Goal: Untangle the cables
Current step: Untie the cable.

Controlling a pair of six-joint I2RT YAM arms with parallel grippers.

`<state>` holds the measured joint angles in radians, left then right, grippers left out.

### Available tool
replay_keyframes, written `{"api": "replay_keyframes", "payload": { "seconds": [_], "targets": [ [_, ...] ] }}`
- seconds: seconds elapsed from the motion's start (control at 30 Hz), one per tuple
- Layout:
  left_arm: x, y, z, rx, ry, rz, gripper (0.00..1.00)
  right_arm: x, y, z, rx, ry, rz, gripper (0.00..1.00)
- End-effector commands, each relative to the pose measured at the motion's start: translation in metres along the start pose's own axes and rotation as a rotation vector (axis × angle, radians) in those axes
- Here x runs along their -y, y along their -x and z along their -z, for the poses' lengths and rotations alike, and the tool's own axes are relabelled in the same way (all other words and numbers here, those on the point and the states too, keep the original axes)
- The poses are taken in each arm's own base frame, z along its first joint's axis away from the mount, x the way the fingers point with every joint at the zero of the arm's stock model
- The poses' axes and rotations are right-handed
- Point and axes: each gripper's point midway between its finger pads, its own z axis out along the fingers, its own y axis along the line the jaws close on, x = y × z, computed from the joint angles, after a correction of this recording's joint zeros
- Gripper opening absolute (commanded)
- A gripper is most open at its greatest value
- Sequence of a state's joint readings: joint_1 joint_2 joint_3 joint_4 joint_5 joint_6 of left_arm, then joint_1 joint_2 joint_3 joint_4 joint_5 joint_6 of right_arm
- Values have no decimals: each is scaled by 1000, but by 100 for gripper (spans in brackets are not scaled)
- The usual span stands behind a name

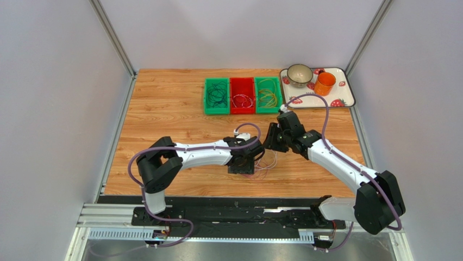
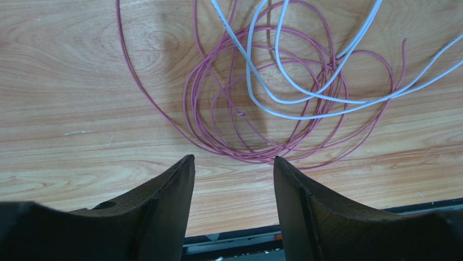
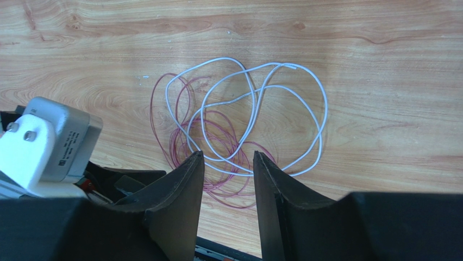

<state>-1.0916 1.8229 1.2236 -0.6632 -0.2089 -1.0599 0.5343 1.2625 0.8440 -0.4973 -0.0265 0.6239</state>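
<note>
1. Looking from above, we see a wooden bench (image 1: 163, 109) where the left arm (image 1: 201, 155) and the right arm (image 1: 337, 160) meet near the middle. A small tangle of cables (image 1: 267, 162) lies flat on the wood between them, toward the near edge.
2. The tangle has two parts: a thin dark-red wire coil (image 2: 250, 156) of many turns, and a thin white wire (image 2: 304, 118) in a few wide loops that cross over the red coil.
3. The left jaws stand apart with nothing between them. The near rim of the red coil shows just beyond their tips, and we cannot tell if they touch it.
4. The right jaws are also parted and empty. In the right wrist view, the white wire (image 3: 326, 109) and the red coil (image 3: 214, 120) lie on the bench beyond their tips.
5. At the far side of the bench, three plastic bins stand touching in a row. They are a green bin with dark green wires (image 1: 216, 97), a red bin with pale wires (image 1: 242, 96) and a green bin with yellow wires (image 1: 268, 95).
6. Just right of the bins is a white tray with strawberry pattern (image 1: 342, 98). It carries a beige bowl (image 1: 299, 75) and an orange cup (image 1: 325, 84), which stand close together.
</note>
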Motion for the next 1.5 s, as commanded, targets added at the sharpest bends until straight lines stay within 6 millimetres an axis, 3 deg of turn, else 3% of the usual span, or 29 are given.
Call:
{"api": "replay_keyframes", "payload": {
  "seconds": [0.0, 0.13, 0.23, 0.33, 0.37, 0.43, 0.7, 0.87, 0.97, 1.03, 1.07, 1.17, 1.27, 1.47],
  "targets": [
    [5, 4, -3, 9, 23, 15, 61, -8, 9, 4, 34, 26, 27, 43],
    [8, -1, -12, -12, 29, 1, 57, -7, 9, 5, 35, 27, 25, 43],
    [6, -2, -19, -12, 40, -8, 48, -8, 9, 4, 34, 31, 24, 43],
    [1, -1, -23, -2, 60, -15, 31, -8, 9, 3, 34, 29, 24, 43],
    [0, -1, -23, 2, 65, -22, 16, -7, 9, 3, 32, 27, 25, 43],
    [-5, 1, -22, 16, 86, -30, 0, -7, 9, 2, 30, 24, 27, 43],
    [-44, 31, -13, 78, 195, -23, 0, -11, 10, 1, 28, 34, 25, 43],
    [-79, 68, -4, 116, 229, 16, 0, -10, 10, 2, 27, 35, 23, 43],
    [-86, 85, 8, 161, 225, -4, 0, -11, 10, 4, 28, 39, 21, 43],
    [-82, 89, 17, 165, 198, -54, 15, -10, 10, 6, 32, 37, 24, 43],
    [-79, 88, 19, 165, 187, -64, 37, -10, 11, 7, 38, 36, 24, 43],
    [-71, 83, 29, 180, 148, -88, 68, -10, 11, 7, 42, 35, 23, 43],
    [-62, 76, 34, 182, 104, -99, 77, -11, 10, 5, 36, 42, 20, 43],
    [-48, 63, 18, 151, 49, -80, 78, -12, 10, 5, 33, 45, 18, 43]
  ]
}}
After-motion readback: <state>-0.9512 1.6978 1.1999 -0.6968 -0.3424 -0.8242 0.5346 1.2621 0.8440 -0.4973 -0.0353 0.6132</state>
